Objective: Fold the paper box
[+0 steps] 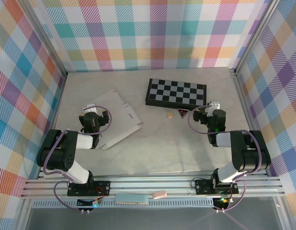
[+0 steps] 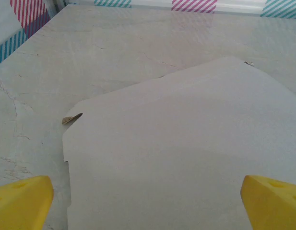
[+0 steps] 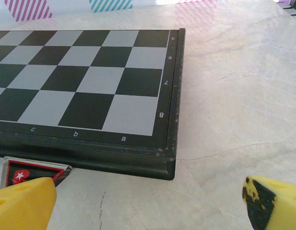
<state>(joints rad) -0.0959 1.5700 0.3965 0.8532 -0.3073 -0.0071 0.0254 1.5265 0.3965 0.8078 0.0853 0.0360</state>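
Before me a pale marbled tabletop (image 1: 176, 143), faint grey veins running through it, pastel plaid walls (image 1: 148, 33) closing me in on three sides, silver aluminium rails (image 1: 152, 184) along the near edge, soft even light

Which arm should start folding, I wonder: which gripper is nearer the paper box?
Left. The left gripper is at the paper box's left edge, open; the right gripper is well off to its right, by the chessboard's corner.
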